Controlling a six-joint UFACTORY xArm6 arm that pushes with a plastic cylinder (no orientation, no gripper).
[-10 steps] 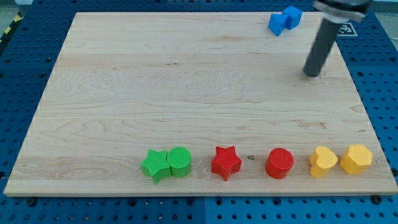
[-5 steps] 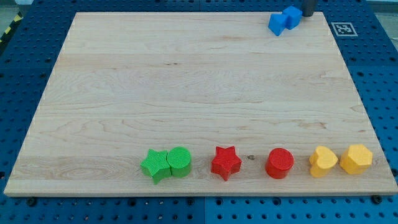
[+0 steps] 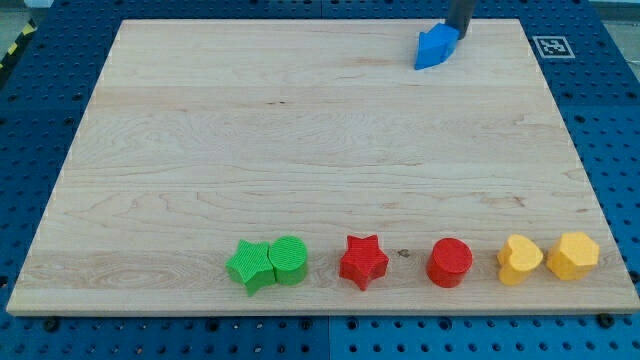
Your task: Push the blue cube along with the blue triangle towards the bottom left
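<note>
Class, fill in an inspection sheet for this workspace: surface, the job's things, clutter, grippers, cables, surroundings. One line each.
Surface: wooden board, lying flat.
Job's things: blue blocks near the view's top right, bunched together; cube and triangle cannot be told apart.
Clutter: along the bottom, green star touching green cylinder, red star, red cylinder, two yellow blocks.
Grippers: none; my tip is against the blue blocks' upper right.
Cables: nothing seen.
Surroundings: blue pegboard, marker tag.

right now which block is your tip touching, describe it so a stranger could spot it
Look along the wooden board's top edge, toward the view's right. There my tip presses against the upper right side of the blue blocks, which are bunched together. They are the only blue pieces; every other block lines the bottom edge.
</note>
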